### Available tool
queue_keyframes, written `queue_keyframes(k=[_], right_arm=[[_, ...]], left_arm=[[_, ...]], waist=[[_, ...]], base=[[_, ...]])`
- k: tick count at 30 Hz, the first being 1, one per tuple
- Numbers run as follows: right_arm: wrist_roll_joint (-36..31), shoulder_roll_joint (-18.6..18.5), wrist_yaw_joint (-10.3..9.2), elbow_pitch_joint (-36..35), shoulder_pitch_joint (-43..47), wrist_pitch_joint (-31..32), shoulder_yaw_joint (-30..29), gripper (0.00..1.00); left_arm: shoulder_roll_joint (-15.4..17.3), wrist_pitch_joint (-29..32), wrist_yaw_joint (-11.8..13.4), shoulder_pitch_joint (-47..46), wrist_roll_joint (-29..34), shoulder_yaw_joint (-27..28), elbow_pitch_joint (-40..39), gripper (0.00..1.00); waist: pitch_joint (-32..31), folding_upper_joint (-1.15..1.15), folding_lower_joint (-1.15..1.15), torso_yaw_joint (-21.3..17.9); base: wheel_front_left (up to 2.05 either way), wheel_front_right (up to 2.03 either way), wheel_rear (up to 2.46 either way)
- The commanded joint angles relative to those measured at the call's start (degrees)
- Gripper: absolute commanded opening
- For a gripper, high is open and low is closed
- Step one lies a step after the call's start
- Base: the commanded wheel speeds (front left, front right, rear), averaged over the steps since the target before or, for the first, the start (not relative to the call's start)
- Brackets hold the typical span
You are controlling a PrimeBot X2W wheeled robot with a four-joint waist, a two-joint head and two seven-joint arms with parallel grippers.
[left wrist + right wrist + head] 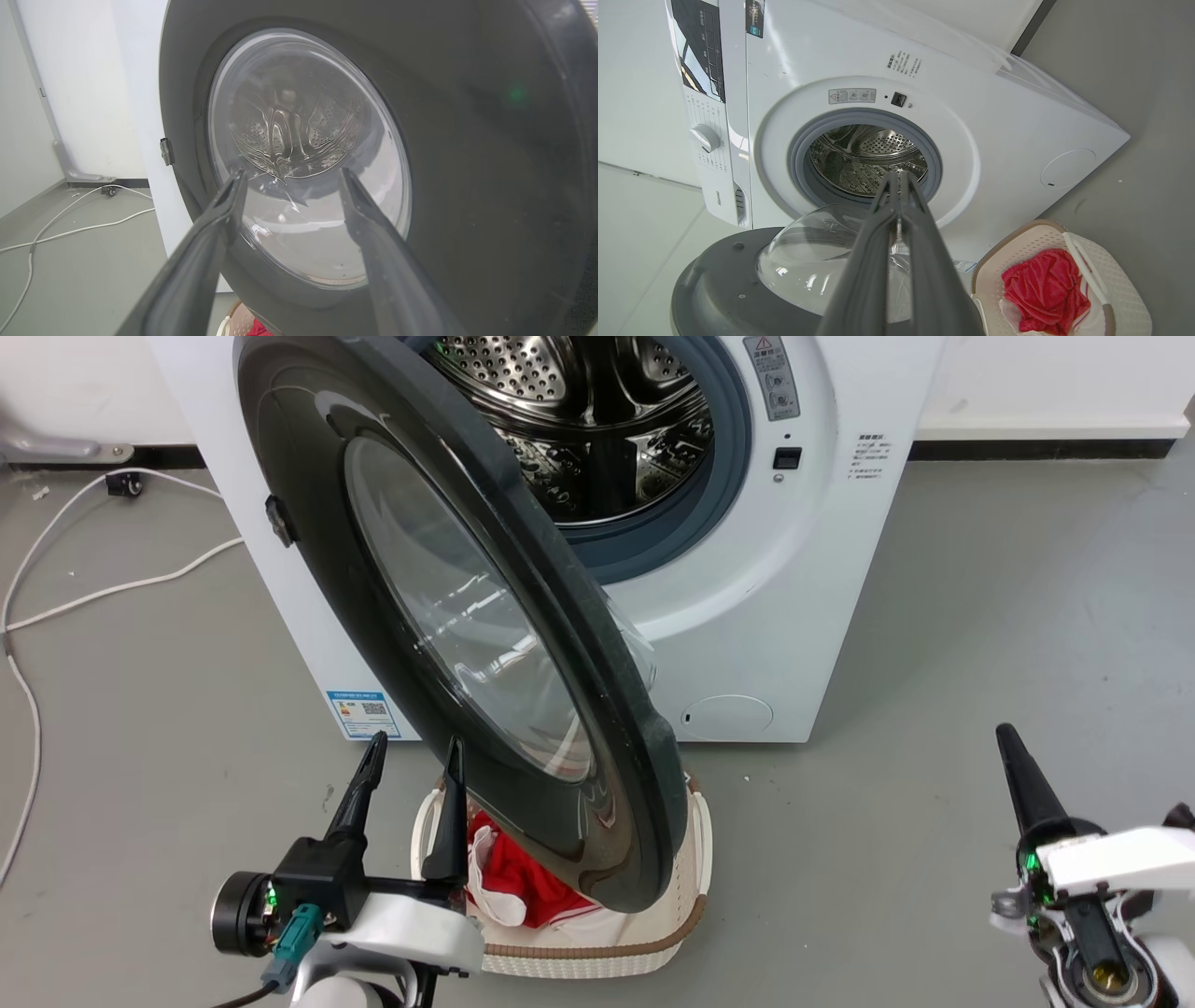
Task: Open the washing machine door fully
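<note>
Grey floor (pixel 980 663), white wall (pixel 1027 373) behind, white cable (pixel 93 588) trailing at left. Backed to that wall: washing machine (pixel 794 569), drum exposed. Door (pixel 448 616) swung out roughly square to the front, upright, hinged at left, black outer face turned left, hanging above a laundry basket (pixel 691 896). Left gripper (pixel 416 742) released, just beside that face. Right gripper (pixel 895 179) clenched, fingers together, well apart.

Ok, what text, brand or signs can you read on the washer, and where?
"Hisense", sideways, faint: white control panel of the big white front-loading washing machine.
Pale warning sticker: red triangle sign; print unreadable.
Black printed lines, upper front: too small.
Small blue corner label: blurred.
</note>
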Motion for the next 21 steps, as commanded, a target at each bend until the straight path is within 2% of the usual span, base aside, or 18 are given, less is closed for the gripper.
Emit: queue_keyframes(k=[1,2,3,6,10,15,20,21], right_arm=[[-2.0,-0.1,0.0,-0.8,2.1,-2.1,0.0,0.41],[-2.8,0.1,0.0,-1.2,2.8,-3.3,0.1,0.86],[-3.8,0.3,0.0,-1.7,3.4,-4.4,0.0,1.0],[-9.0,-0.1,-0.01,-2.8,5.0,-7.2,-0.2,1.0],[-22.0,0.5,0.0,-2.6,6.2,-8.9,-3.2,1.0],[-46.4,5.6,-0.01,-6.9,7.7,-8.9,-12.5,1.0],[-70.7,10.4,-0.01,-14.4,10.6,-8.5,-16.3,1.0],[-73.5,11.3,-0.01,-16.0,11.2,-8.0,-16.4,1.0]], left_arm=[[0.0,-0.2,0.2,1.0,-0.1,0.3,0.2,1.0],[0.0,-0.2,0.3,1.2,-0.1,0.5,0.3,1.0],[0.0,-0.2,0.3,1.3,-0.1,0.6,0.3,1.0],[0.0,-0.2,0.2,1.9,-0.1,0.9,0.5,1.0],[0.0,-0.2,0.1,2.3,-0.1,0.9,0.6,1.0],[0.0,-0.2,0.2,2.0,0.0,1.0,0.5,1.0],[0.0,-0.2,0.3,1.7,0.0,1.3,0.6,1.0],[0.0,-0.2,0.2,1.6,0.1,1.3,0.6,1.0]], waist=[[-0.5,0.0,0.01,-0.3],[-0.7,0.0,0.01,-0.5],[-1.0,0.0,0.01,-0.6],[-1.5,0.0,0.01,-0.7],[-1.8,0.0,0.01,-0.7],[-1.7,0.0,0.01,-0.8],[-1.5,0.0,0.01,-0.9],[-1.4,0.0,0.01,-0.9]], base=[[0.0,0.0,0.0],[0.0,0.0,0.0],[0.0,0.0,0.0],[0.0,0.0,0.0],[0.0,0.0,0.0],[0.0,0.0,0.0],[0.0,0.0,0.0],[0.0,0.0,0.0]])
